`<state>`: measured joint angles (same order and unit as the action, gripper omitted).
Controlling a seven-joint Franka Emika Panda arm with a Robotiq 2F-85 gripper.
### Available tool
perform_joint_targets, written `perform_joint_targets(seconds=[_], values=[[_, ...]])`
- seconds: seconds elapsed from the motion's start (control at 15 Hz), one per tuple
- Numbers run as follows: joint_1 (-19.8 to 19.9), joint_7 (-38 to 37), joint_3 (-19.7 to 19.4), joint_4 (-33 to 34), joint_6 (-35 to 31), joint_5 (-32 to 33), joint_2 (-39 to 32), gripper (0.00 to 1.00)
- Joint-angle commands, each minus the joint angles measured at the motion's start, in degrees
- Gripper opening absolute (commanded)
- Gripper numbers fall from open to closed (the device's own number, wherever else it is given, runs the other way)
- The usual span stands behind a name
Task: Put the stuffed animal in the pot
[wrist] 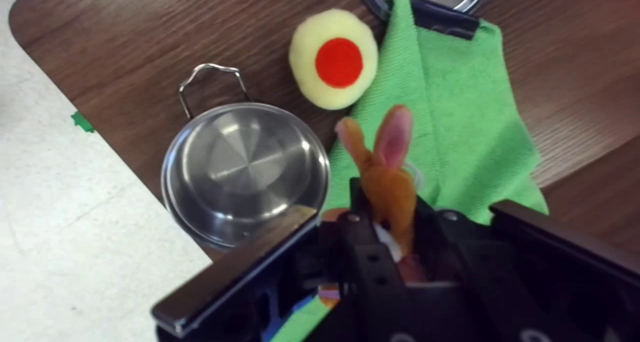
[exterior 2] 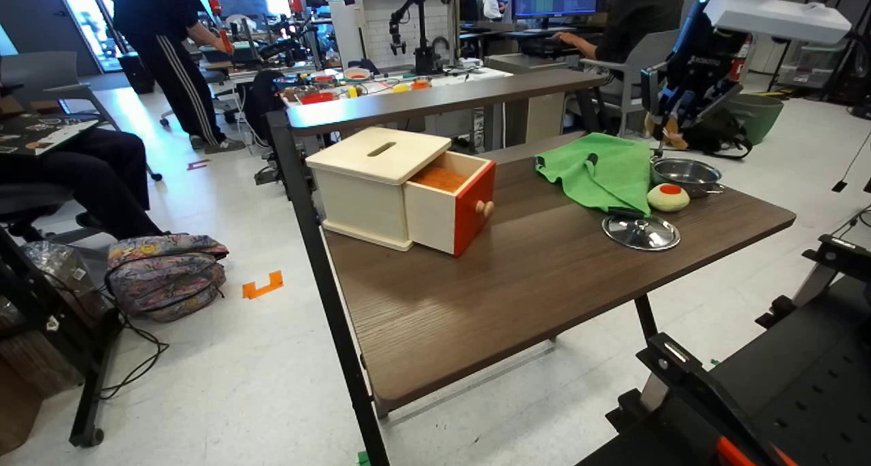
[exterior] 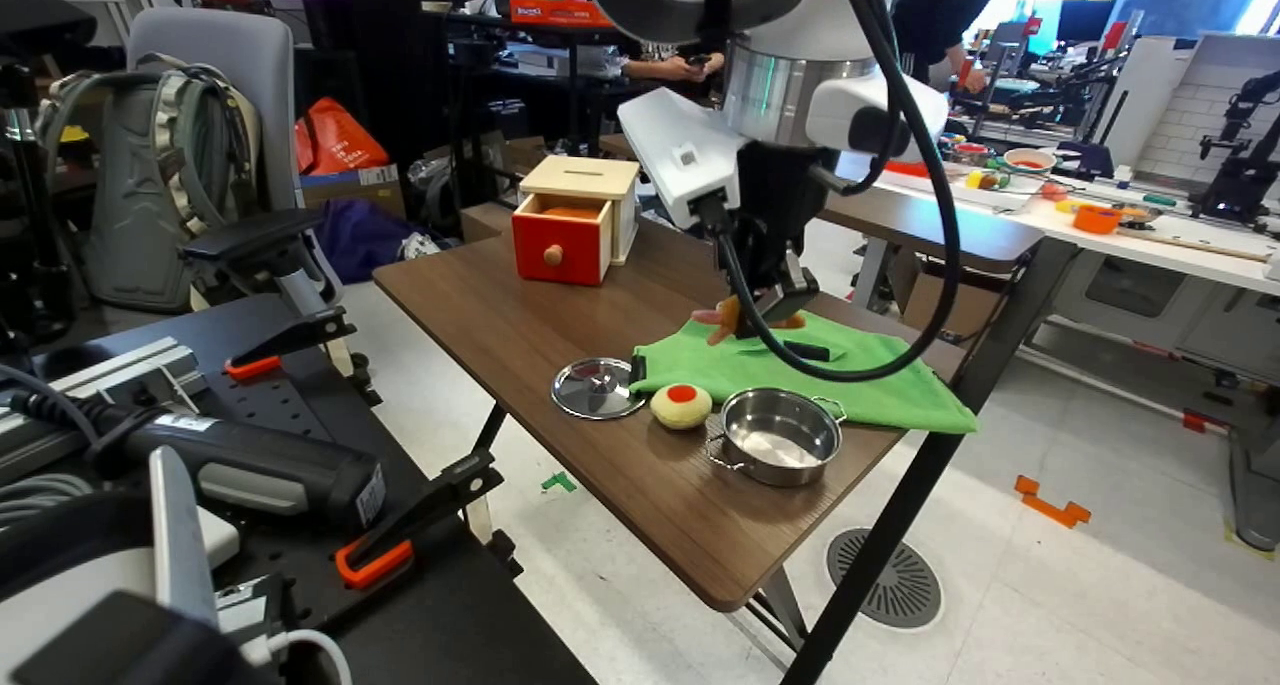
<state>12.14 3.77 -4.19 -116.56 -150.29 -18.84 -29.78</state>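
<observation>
"Is the gripper (wrist: 390, 198) holding anything?"

"Yes, it pinches the toy (wrist: 387, 182), up in the air. The wrist view shows its ears plainly; in an exterior view a cable (exterior: 850, 374) crosses it."

"And the pot (wrist: 247, 165)?"

"On the table (exterior 2: 510, 296), left of the toy in the wrist view, which looks down onto the shiny bottom. Both exterior views add a box (exterior 2: 360, 201), its red-fronted drawer (exterior 2: 442, 214) jutting out."

Both exterior views slant down at the table (exterior 2: 517, 282), the wrist view nearer and steeper.
</observation>
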Motion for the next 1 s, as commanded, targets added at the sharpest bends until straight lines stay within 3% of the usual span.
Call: perform_joint_targets(seconds=[0.0, 0.93], values=[[0.05, -4.73, -2.0, 2.78, 1.0, 2.91, -3.02, 0.04], [0.75, -8.38, -3.82, 5.98, 2.11, 3.96, -7.46, 0.04]])
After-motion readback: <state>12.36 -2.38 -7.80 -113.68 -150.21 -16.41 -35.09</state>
